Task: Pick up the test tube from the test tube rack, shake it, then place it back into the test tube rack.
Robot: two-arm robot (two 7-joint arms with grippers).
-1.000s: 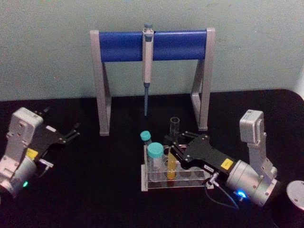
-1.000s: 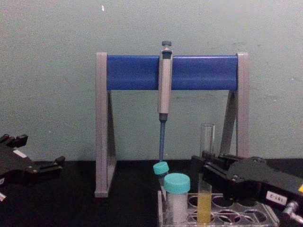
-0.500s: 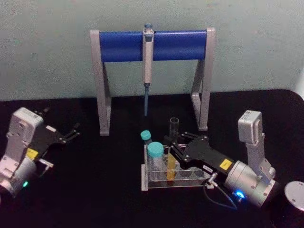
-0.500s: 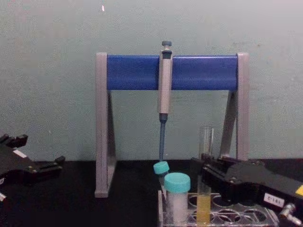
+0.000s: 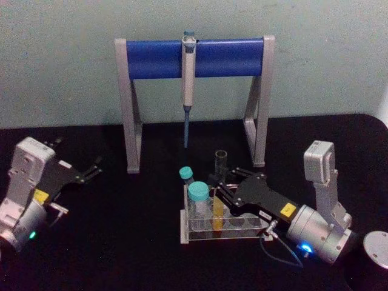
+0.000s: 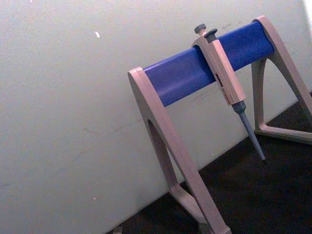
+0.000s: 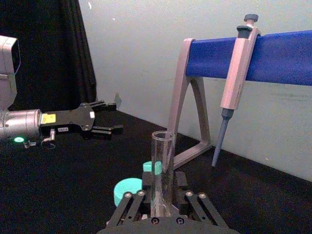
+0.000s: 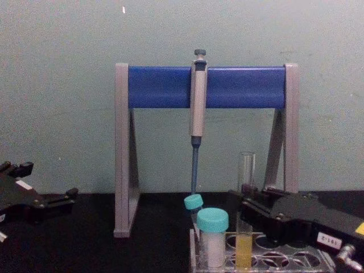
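Right claw (image 5: 217,189) opening around test tube (image 5: 219,182), fingers letting go of glass at mid-height; contact point partly hidden behind claw body. Tube upright in test tube rack (image 5: 200,233), yellow liquid in lower part, round bottom hard to make out through rack wall. Rack cut off at lower edge in chest view. Yellow sticker on right claw, writing unreadable. Left claw (image 5: 92,169) at 9 o'clock of rack, well apart, fingers spread, holding nothing; its label unreadable too. Pipette (image 5: 188,79) hangs on stand (image 5: 130,109) at 12 o'clock. Black desk (image 5: 121,242).
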